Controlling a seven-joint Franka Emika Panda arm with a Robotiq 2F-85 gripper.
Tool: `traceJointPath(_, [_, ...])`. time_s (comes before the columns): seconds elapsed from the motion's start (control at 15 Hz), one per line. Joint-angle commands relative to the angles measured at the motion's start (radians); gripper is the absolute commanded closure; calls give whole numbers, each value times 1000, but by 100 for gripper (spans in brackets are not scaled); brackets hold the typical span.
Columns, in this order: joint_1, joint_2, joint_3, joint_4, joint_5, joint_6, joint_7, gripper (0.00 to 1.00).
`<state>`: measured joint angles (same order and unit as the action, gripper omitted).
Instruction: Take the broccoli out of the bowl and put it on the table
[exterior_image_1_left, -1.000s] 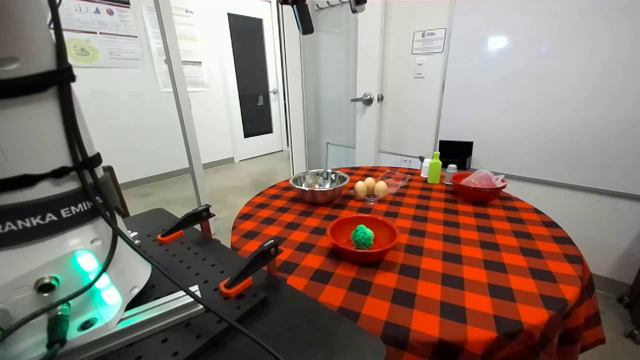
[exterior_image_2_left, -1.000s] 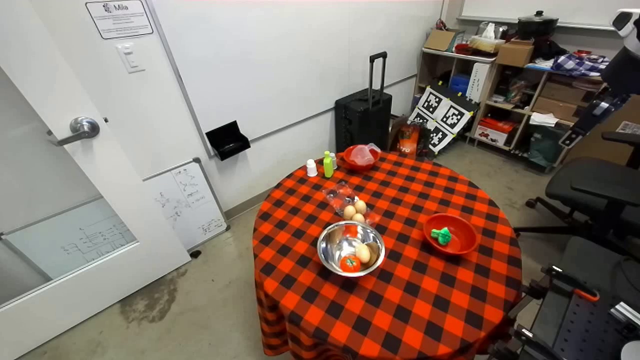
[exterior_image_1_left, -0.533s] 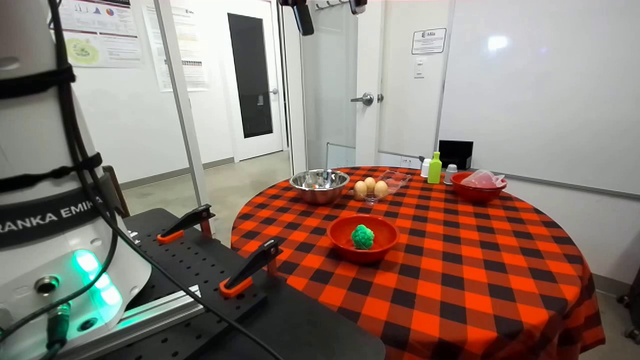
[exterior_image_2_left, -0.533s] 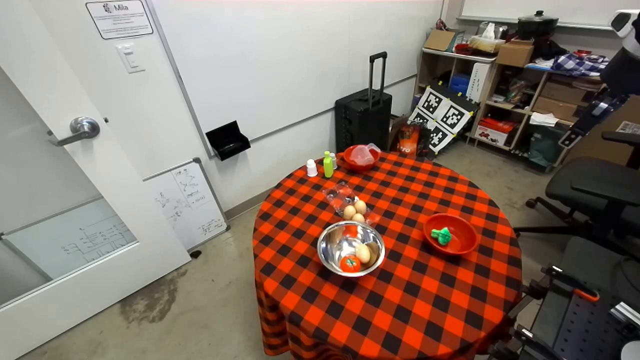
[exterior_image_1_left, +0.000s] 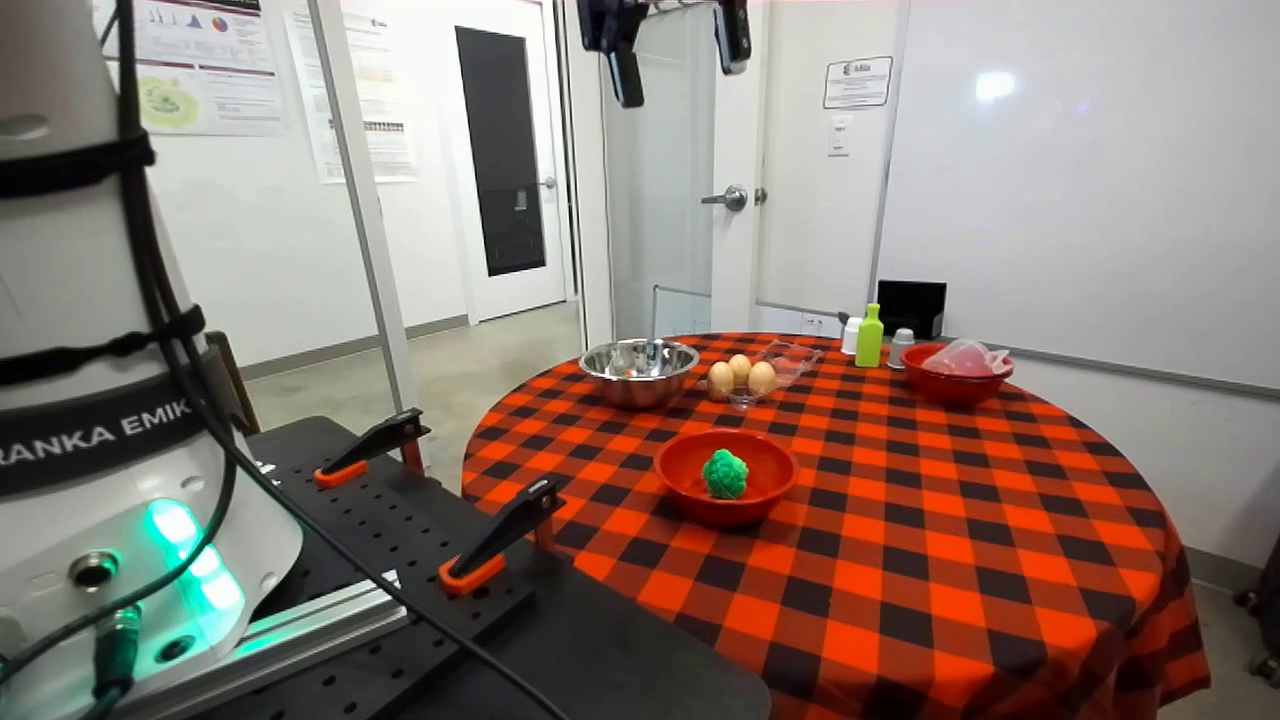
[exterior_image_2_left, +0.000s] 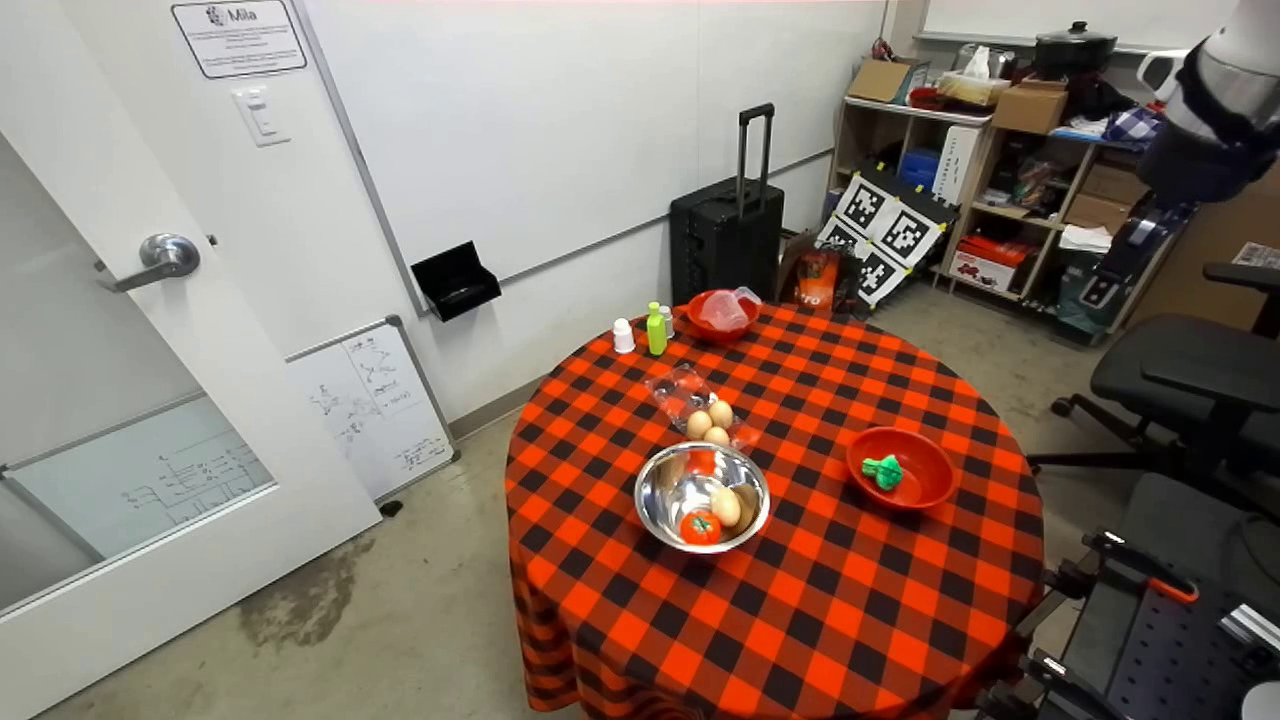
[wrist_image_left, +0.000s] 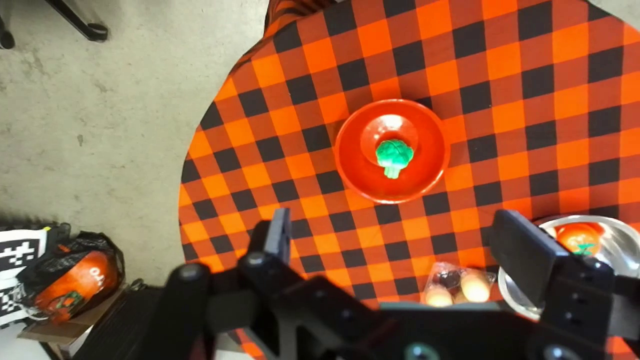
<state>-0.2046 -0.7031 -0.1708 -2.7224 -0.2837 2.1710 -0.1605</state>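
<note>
The green broccoli (exterior_image_1_left: 725, 475) lies inside the shallow red bowl (exterior_image_1_left: 778, 482). The bowl stands on the round table with the red-and-black checkered cloth (exterior_image_1_left: 900, 560). In an exterior view the broccoli (exterior_image_2_left: 884, 471) lies on its side in the bowl (exterior_image_2_left: 932, 472). In the wrist view the broccoli (wrist_image_left: 394, 156) lies near the middle of the bowl (wrist_image_left: 425, 180), ahead of the fingers. My gripper (wrist_image_left: 393, 225) is open and empty, its fingers wide apart. In both exterior views the gripper (exterior_image_1_left: 683, 85) hangs high above the table level, well apart from the bowl; it also shows at the side (exterior_image_2_left: 1105, 285).
A silver metal bowl (exterior_image_2_left: 652, 510) holds a tomato (exterior_image_2_left: 700, 527) and an egg. Several eggs (exterior_image_1_left: 740, 377) and a clear carton lie beside it. A yellow-green bottle (exterior_image_1_left: 868, 338), white shakers and a red bowl with contents (exterior_image_1_left: 950, 388) stand at the far edge. Black clamps (exterior_image_1_left: 505, 530) sit near the robot base.
My gripper has come down a little and moved slightly out over the table, still open. The broccoli and bowl have not moved.
</note>
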Motion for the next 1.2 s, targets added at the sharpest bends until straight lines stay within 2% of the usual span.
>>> traceJointPath(0.0, [57, 224, 7, 76, 9, 61, -27, 0])
traceJointPath(0.2, [118, 397, 8, 111, 42, 142, -69, 0])
traceJointPath(0.4, [142, 552, 14, 151, 53, 245, -105, 0])
traceJointPath(0.53, [136, 648, 18, 179, 40, 318, -130, 0])
traceJointPath(0.73, [125, 794, 23, 237, 72, 365, -189, 0])
traceJointPath(0.93, [103, 916, 39, 300, 115, 373, -229, 0])
traceJointPath(1.13, [82, 1023, 51, 368, 141, 355, -188, 0])
